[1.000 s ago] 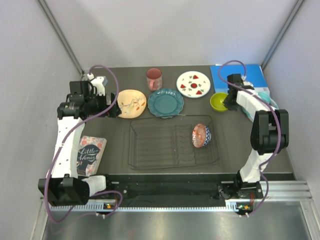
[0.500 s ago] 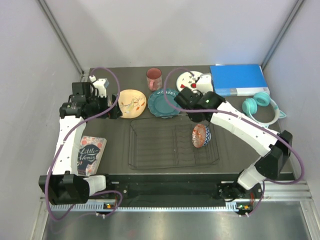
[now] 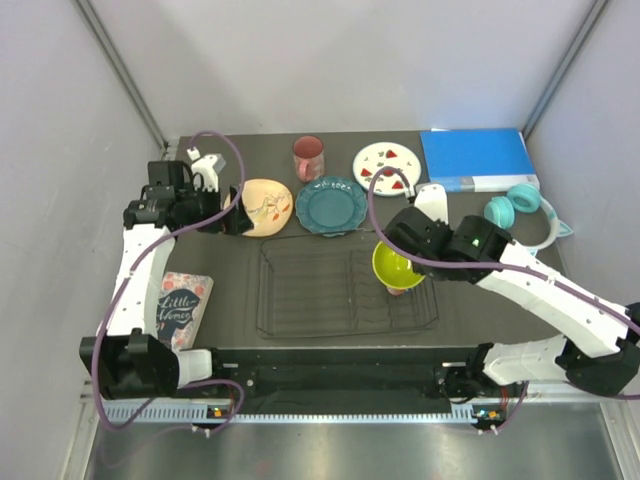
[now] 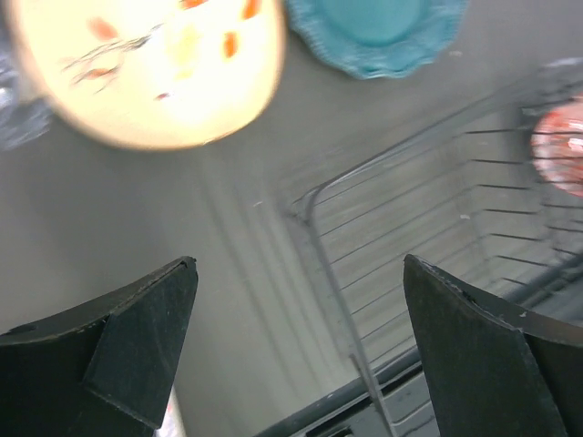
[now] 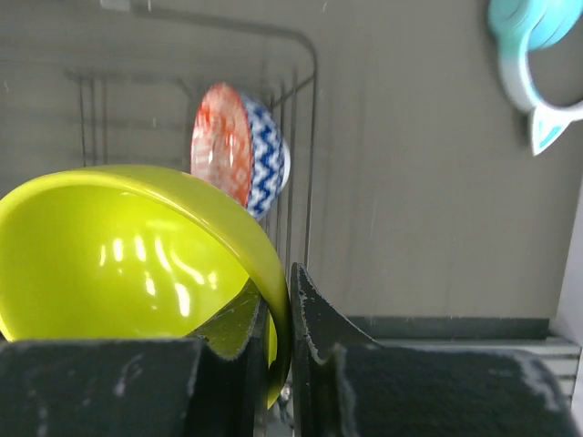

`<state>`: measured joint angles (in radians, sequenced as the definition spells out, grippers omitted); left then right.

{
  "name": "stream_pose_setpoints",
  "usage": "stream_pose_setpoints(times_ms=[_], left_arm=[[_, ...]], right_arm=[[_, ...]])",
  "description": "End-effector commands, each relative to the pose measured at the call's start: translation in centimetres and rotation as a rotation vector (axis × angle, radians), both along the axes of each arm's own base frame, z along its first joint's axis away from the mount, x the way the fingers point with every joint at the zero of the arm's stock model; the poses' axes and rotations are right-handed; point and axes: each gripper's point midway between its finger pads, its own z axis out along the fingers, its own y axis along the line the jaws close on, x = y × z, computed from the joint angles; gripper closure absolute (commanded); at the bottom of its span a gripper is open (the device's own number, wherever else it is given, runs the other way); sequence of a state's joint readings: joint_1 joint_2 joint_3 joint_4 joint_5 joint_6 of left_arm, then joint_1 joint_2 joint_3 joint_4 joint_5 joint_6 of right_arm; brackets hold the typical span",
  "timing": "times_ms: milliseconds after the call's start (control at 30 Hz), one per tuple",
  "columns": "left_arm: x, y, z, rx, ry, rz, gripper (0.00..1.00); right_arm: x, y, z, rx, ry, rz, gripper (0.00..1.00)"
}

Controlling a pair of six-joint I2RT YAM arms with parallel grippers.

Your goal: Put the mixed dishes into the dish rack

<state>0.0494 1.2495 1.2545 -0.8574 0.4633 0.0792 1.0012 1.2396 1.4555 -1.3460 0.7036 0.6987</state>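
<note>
My right gripper [image 3: 411,258] [image 5: 281,282] is shut on the rim of the lime-green bowl [image 3: 391,265] [image 5: 118,255], one finger inside and one outside. It holds the bowl over the right end of the dish rack [image 3: 300,285] [image 5: 311,137]. The pink patterned bowl [image 5: 239,150] stands on edge in the rack just beyond and is mostly hidden from above. My left gripper [image 3: 236,222] [image 4: 299,264] hangs open and empty by the cream-yellow floral plate [image 3: 268,205] [image 4: 155,64]. The teal scalloped plate [image 3: 331,205] [image 4: 378,32], the white plate with red marks [image 3: 386,168] and the pink-red mug [image 3: 308,157] lie behind the rack.
A blue binder [image 3: 478,158] lies at the back right, with teal cat-ear headphones [image 3: 525,212] [image 5: 533,55] just in front of it. A book [image 3: 180,305] lies at the near left under my left arm. Grey walls close in both sides.
My right arm has carried the lime-green bowl from the back right, beside the binder, across to the rack's right end. The left gripper has edged toward the cream-yellow plate.
</note>
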Motion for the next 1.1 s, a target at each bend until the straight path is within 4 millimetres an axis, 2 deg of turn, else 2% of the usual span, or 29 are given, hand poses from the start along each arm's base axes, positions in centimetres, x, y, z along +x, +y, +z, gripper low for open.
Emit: stream_pose_setpoints(times_ms=[0, 67, 100, 133, 167, 200, 300, 400, 667, 833, 933, 967, 1067], left_arm=[[2.0, -4.1, 2.3, -0.15, -0.12, -0.215, 0.01], [1.9, -6.7, 2.4, -0.163, -0.13, -0.32, 0.01], [2.6, -7.4, 1.7, -0.138, -0.13, -0.357, 0.01], [2.4, -9.1, 1.3, -0.128, -0.126, -0.414, 0.01], [2.5, -9.8, 0.8, -0.118, -0.117, -0.445, 0.01], [3.1, -10.4, -0.3, -0.094, -0.102, -0.477, 0.01], [2.5, -12.9, -3.0, -0.044, -0.03, -0.589, 0.02], [2.6, -13.3, -5.0, -0.027, 0.015, -0.602, 0.05], [3.9, -12.0, -9.0, 0.112, -0.005, -0.606, 0.08], [4.6, -11.8, -10.5, 0.142, 0.004, -0.602, 0.11], [5.0, -11.5, -11.4, 0.166, 0.018, -0.592, 0.28], [5.0, -11.3, -11.7, 0.173, 0.022, -0.59, 0.46], [4.9, -10.4, -12.5, 0.219, 0.062, -0.572, 0.72]], right_arm=[[-3.8, -1.2, -2.5, -0.031, 0.184, 0.078, 1.0], [-4.4, -1.5, -3.2, -0.037, 0.208, 0.086, 1.0], [-4.6, -1.6, -3.4, -0.036, 0.217, 0.089, 1.0], [-4.8, -1.7, -3.8, -0.04, 0.229, 0.09, 1.0], [-5.1, -1.9, -3.9, -0.032, 0.232, 0.09, 1.0], [-5.2, -1.9, -3.9, -0.023, 0.234, 0.092, 1.0], [-5.4, -2.0, -3.8, -0.009, 0.234, 0.087, 1.0], [-5.4, -1.9, -3.8, -0.008, 0.237, 0.093, 1.0], [-5.6, -2.0, -4.0, 0.001, 0.25, 0.093, 1.0], [-5.3, -1.5, -3.3, 0.014, 0.24, 0.097, 1.0], [-5.3, -1.7, -3.4, 0.007, 0.239, 0.099, 1.0], [-5.3, -1.7, -3.4, 0.01, 0.24, 0.099, 1.0], [-5.6, -1.9, -3.8, 0.004, 0.249, 0.096, 1.0]])
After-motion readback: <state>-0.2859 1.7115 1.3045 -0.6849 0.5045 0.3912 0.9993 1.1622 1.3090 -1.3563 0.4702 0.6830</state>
